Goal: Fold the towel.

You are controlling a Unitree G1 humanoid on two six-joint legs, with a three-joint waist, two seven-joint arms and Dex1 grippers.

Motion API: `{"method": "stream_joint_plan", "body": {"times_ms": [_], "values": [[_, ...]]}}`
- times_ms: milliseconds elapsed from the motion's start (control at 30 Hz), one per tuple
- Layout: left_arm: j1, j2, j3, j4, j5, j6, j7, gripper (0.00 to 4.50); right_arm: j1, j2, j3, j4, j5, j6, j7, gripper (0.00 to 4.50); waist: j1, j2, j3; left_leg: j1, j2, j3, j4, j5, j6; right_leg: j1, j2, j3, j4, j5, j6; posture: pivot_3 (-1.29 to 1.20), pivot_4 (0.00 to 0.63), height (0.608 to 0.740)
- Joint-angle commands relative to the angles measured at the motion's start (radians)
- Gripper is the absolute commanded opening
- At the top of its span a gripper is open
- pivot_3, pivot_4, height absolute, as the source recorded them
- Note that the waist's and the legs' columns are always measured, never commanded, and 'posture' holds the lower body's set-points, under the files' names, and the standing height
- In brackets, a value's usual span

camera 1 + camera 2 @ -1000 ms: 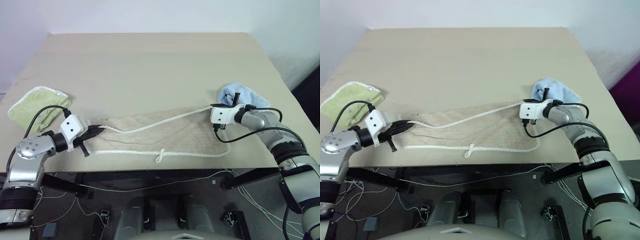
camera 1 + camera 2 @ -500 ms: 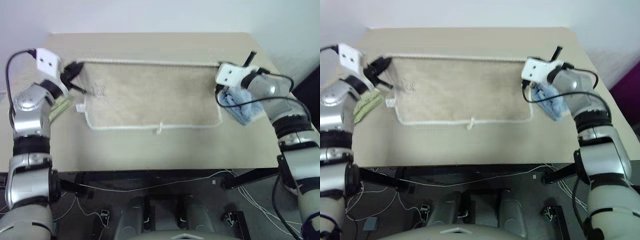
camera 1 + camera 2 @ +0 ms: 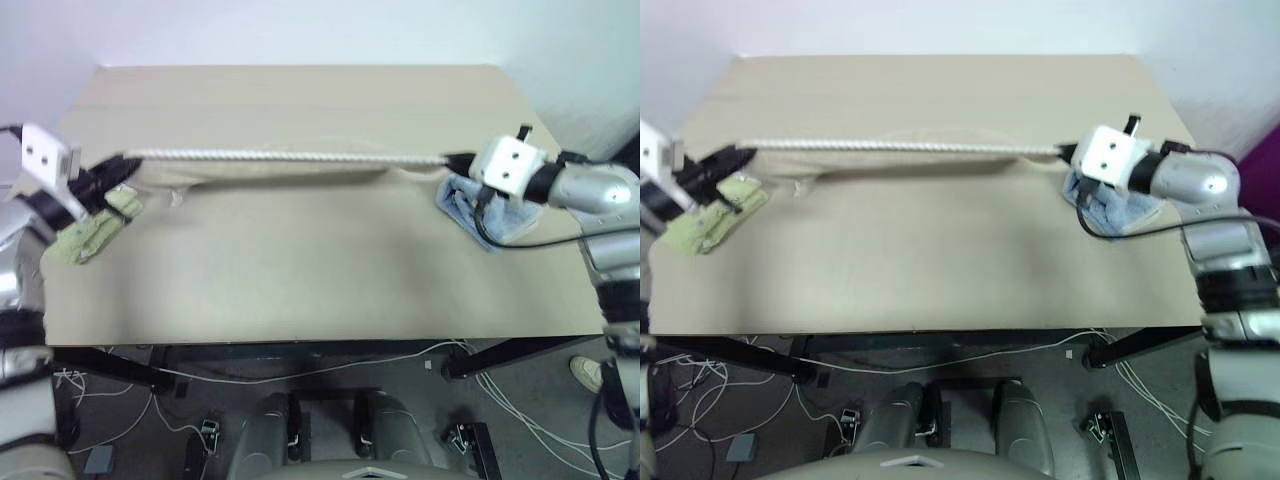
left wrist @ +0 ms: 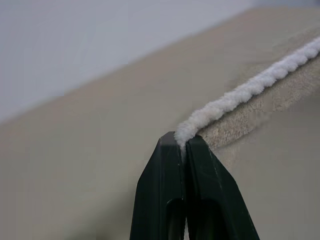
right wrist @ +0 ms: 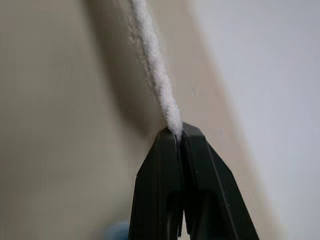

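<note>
The beige towel [image 3: 262,171] is stretched taut between my two grippers above the table, seen almost edge-on. Its white corded edge [image 3: 290,156] runs straight from one gripper to the other, and the cloth hangs beneath it. At the left end my left gripper [image 3: 118,168] is shut on a corner of that cord [image 4: 250,89]. My right gripper [image 3: 456,160] is shut on the opposite corner. In both wrist views the black fingers [image 4: 165,165] [image 5: 160,160] pinch the cord's end [image 5: 156,75] tightly.
A folded light green towel [image 3: 88,230] lies on the table [image 3: 300,280] under my left gripper. A light blue towel [image 3: 482,215] lies beneath my right wrist. A white wall stands behind the table's far edge.
A second ago the towel lay slack near the table's front edge. Both grippers lifted its corded edge, spread it wide, and now hold it taut over the table's middle.
</note>
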Motion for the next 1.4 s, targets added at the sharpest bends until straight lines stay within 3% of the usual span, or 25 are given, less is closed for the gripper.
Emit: {"method": "stream_joint_plan", "body": {"times_ms": [33, 200, 367, 567, 867, 1033, 1267, 1333, 1400], "values": [[0.165, 0.059, 0.109, -0.18, -0.101, 0.154, -0.055, 0.0, 0.12, -0.078, -0.102, -0.185, 0.128, 0.127, 0.095, 0.04, 0.001, 0.0, 0.0, 0.001, 0.0, 0.0, 0.0, 0.0, 0.0, 0.001, -0.001, 0.0, 0.0, 0.0, 0.0, 0.0, 0.15, 0.74], [0.373, 0.096, 0.163, -0.286, -0.126, 0.262, -0.104, 0.0, 0.331, -0.186, -0.186, -0.343, 0.253, 0.239, 0.247, 0.04, 0.005, 0.0, 0.0, 0.003, 0.0, -0.002, -0.001, -0.005, 0.006, 0.002, -0.004, -0.001, 0.0, -0.002, -0.004, 0.0, 0.15, 0.74], [0.448, 0.102, 0.195, -0.333, -0.147, 0.313, -0.135, 0.0, 0.344, -0.202, -0.211, -0.344, 0.264, 0.245, 0.276, 0.04, 0.004, 0.0, 0.0, 0.004, 0.0, -0.003, -0.001, -0.007, 0.003, 0.001, -0.004, -0.001, -0.002, -0.003, -0.006, 0.0, 0.15, 0.74], [0.29, 0.058, 0.063, -0.223, 0.006, 0.219, 0.001, 0.0, 0.098, -0.076, -0.032, -0.156, 0.064, 0.175, 0.158, 0.04, 0.004, 0.001, 0.0, 0.004, 0.0, -0.003, -0.002, -0.007, 0.002, -0.002, -0.005, 0.0, -0.004, -0.003, -0.008, 0.0, 0.15, 0.74], [-0.068, -0.047, -0.166, 0.184, 0.321, -0.051, 0.264, 0.0, -0.2, 0.167, 0.142, 0.299, -0.182, -0.048, -0.008, 0.04, 0.001, 0.0, 0.0, 0.001, -0.001, 0.001, -0.002, -0.001, 0.0, -0.001, -0.002, -0.001, 0.0, 0.0, -0.004, 0.0, 0.15, 0.74], [-0.183, -0.088, -0.217, 0.343, 0.389, -0.157, 0.317, 0.0, -0.274, 0.239, 0.157, 0.483, -0.233, -0.134, -0.09, 0.04, 0.001, 0.0, 0.0, 0.001, -0.002, 0.002, -0.001, 0.0, 0.0, -0.001, -0.001, -0.001, 0.001, 0.0, -0.003, 0.0, 0.15, 0.74], [-0.21, -0.106, -0.249, 0.425, 0.416, -0.205, 0.294, 0.0, -0.308, 0.287, 0.168, 0.625, -0.283, -0.21, -0.165, 0.04, -0.003, 0.0, 0.0, 0.001, -0.001, 0.003, -0.001, 0.0, 0.0, -0.001, 0.0, -0.001, 0.002, 0.0, -0.003, 0.0, 0.15, 0.74], [-0.21, -0.107, -0.243, 0.432, 0.41, -0.207, 0.289, 0.47, -0.31, 0.292, 0.165, 0.64, -0.287, -0.221, -0.169, 0.0, -0.002, 0.0, 0.0, 0.001, -0.001, 0.003, -0.001, 0.0, 0.0, -0.001, -0.001, 0.0, 0.002, 0.0, -0.003, 0.0, 0.15, 0.74], [-0.209, -0.108, -0.232, 0.436, 0.399, -0.206, 0.286, 0.98, -0.315, 0.296, 0.157, 0.653, -0.29, -0.228, -0.184, 0.47, -0.002, 0.0, 0.0, 0.002, -0.001, 0.003, -0.001, 0.0, 0.0, 0.0, -0.001, 0.0, 0.002, 0.0, -0.003, 0.0, 0.15, 0.74]]}}
